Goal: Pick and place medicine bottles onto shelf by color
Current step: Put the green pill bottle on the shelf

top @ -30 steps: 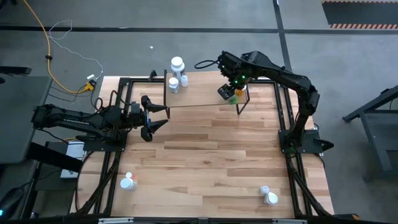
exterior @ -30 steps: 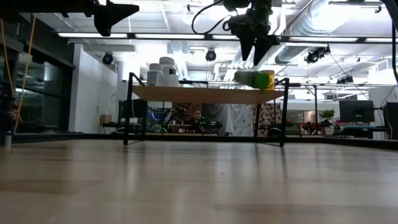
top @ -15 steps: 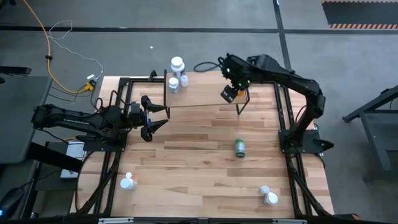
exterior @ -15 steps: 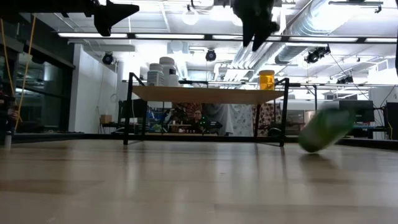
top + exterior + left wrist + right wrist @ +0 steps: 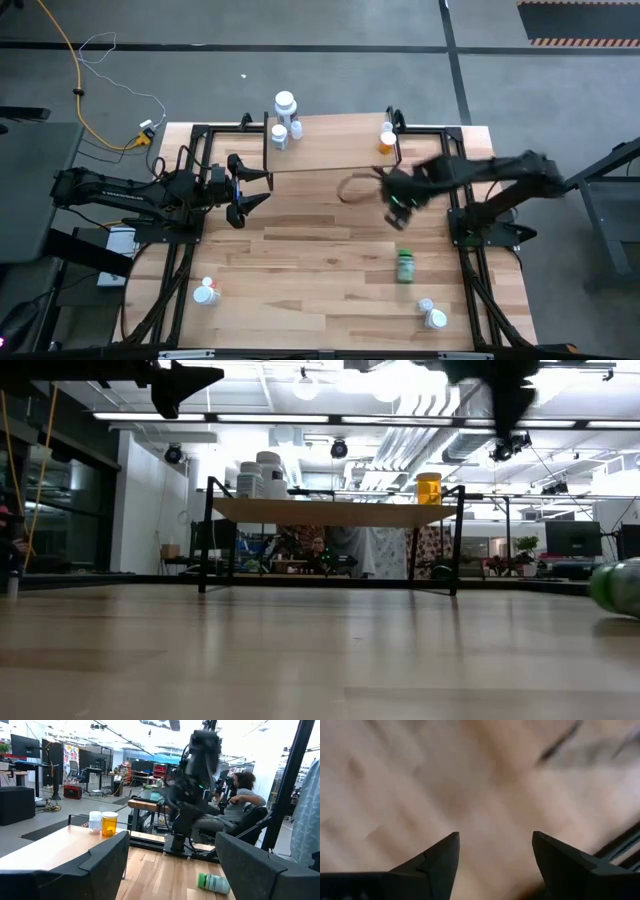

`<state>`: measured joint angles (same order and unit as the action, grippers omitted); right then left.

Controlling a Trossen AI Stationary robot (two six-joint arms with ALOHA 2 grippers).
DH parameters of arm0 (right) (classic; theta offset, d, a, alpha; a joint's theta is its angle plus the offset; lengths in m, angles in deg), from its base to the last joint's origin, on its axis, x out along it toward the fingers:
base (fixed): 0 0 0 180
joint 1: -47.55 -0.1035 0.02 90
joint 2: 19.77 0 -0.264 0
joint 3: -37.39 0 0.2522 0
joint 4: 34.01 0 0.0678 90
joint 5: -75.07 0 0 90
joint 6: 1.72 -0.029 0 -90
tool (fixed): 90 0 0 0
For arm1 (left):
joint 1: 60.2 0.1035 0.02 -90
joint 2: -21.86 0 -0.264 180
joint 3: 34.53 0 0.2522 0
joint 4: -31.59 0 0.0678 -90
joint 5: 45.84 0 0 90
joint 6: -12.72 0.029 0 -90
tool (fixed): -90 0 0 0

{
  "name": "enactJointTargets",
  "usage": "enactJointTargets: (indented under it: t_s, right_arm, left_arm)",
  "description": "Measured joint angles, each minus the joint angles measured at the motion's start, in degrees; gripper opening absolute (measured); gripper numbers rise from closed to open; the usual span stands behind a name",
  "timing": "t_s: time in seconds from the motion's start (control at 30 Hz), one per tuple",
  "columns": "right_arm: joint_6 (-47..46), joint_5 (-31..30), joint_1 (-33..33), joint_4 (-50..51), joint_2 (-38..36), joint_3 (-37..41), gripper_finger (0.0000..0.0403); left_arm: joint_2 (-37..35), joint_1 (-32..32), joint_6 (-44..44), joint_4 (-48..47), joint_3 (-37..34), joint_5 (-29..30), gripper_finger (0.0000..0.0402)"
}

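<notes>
The shelf [image 5: 330,145] stands at the table's far edge. White medicine bottles [image 5: 284,120] stand at its left end, and an orange one [image 5: 387,141] with a small white one beside it at its right end. A green bottle [image 5: 405,266] lies on its side on the table, near the right edge [image 5: 214,883]. My right gripper [image 5: 397,210] hangs open above the table between the shelf and the green bottle, pointing down, with nothing between its fingers [image 5: 495,845]. My left gripper [image 5: 252,188] waits open at the table's left, held level.
A white bottle [image 5: 206,293] lies near the table's near left corner and two white bottles [image 5: 432,313] near the near right corner. Black frame rails [image 5: 465,230] run along both sides of the table. People sit at desks beyond the table.
The green bottle, which lay on the shelf's right end beside the orange one, has fallen off and rolled across the table toward the near edge. My right gripper has swung fast from above the shelf's right end toward the near edge, sinking a little and rolling, still open.
</notes>
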<state>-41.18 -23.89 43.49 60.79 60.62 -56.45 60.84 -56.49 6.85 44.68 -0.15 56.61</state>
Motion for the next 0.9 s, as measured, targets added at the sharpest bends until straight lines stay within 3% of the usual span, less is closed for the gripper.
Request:
enactJointTargets:
  t_s: [0.17, 0.27, 0.37, 0.63, 0.9]
  right_arm:
    - [-32.6, 10.5, -14.2, -4.1, -9.6, 13.6, 0.0241]
    - [-50.8, 11.6, -24.2, -7.2, -12.2, 20.2, 0.0241]
    - [-62.8, 12.0, -31.8, -12.2, -12.7, 25.3, 0.0241]
    - [-78.3, 6.0, -40.6, -29.0, -12.2, 36.1, 0.0241]
    - [-82.3, 7.9, -41.0, -31.5, -12.2, 43.6, 0.0241]
  left_arm:
    - [0.0, 0.0, -0.6, 0.0, 0.0, 0.0, 0.0287]
    - [0.0, 0.0, -1.0, 0.2, 0.0, 0.0, 0.0287]
    - [0.0, 0.0, -1.0, 0.4, 0.0, 0.0, 0.0287]
    - [0.0, 0.0, -1.0, 0.4, 0.0, 0.1, 0.0287]
    - [0.0, 0.0, -1.0, 0.4, 0.0, 0.1, 0.0287]
